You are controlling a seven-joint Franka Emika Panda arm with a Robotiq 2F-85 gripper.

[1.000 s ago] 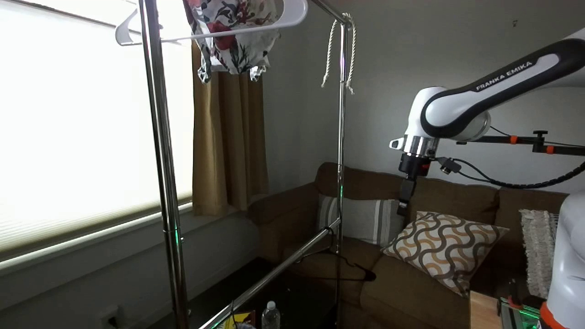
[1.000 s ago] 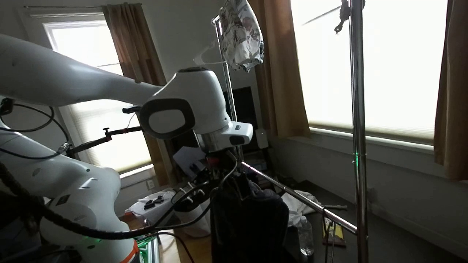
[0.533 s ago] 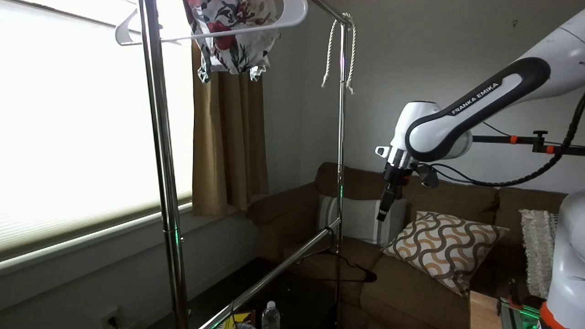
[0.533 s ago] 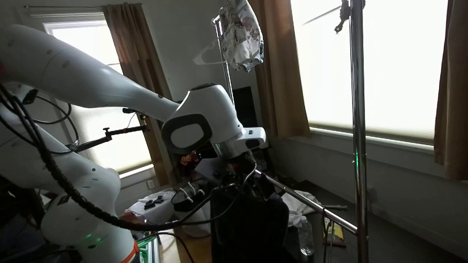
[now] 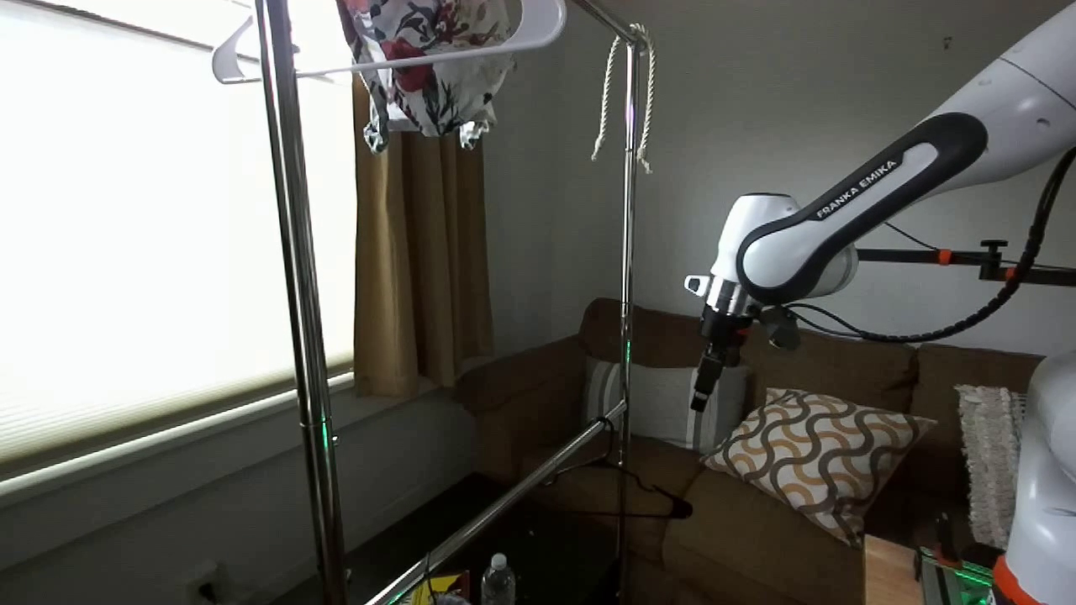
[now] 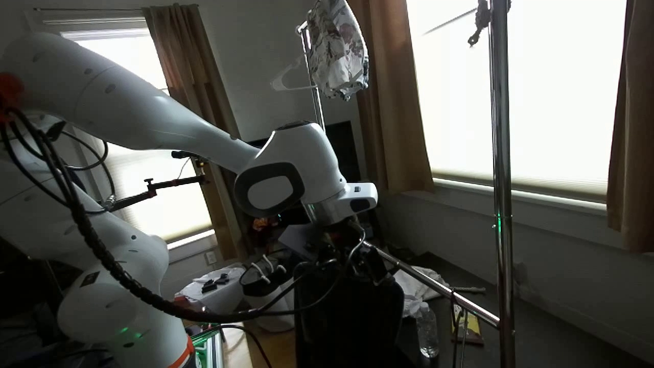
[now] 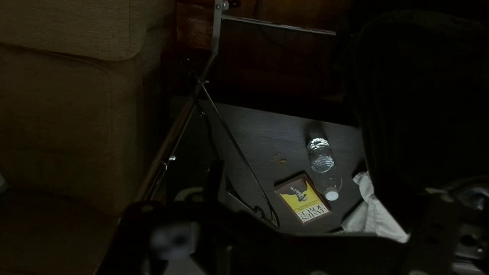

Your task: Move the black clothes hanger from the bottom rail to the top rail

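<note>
One thin black triangular clothes hanger (image 5: pixel 644 484) hangs right there, its small hook over the shiny chrome bottom rail (image 5: pixel 504 502), just beside a tall chrome upright pole (image 5: pixel 628 252)! Way above runs the shiny chrome top rail (image 5: pixel 605 19), and up there, in both exterior views, we have a white plastic hanger (image 5: pixel 542 23) and a floral-printed garment (image 5: pixel 437 84). Over to my slim black claw (image 5: pixel 700 398): it slants downward at the end of my white arm (image 5: pixel 782 256), against a backdrop of a grey cushion with white stripes (image 5: pixel 656 412), its tip apart from the black hanger and higher up. Clenched or released? Down to my wrist view: one dark finger (image 7: pixel 216 181) stands at the left, and the gap on its right looks out over a clear plastic bottle (image 7: pixel 323 164) and a yellow-and-brown book (image 7: pixel 303 200), both on a dark flat surface (image 7: pixel 252 118). Released, folks, jaws parted on plain air! How wide? All the way, though the partner finger melts into the dark on the right. And in an exterior view, the claw's outline is lost against a bulky black mass (image 6: pixel 347 327).
</note>
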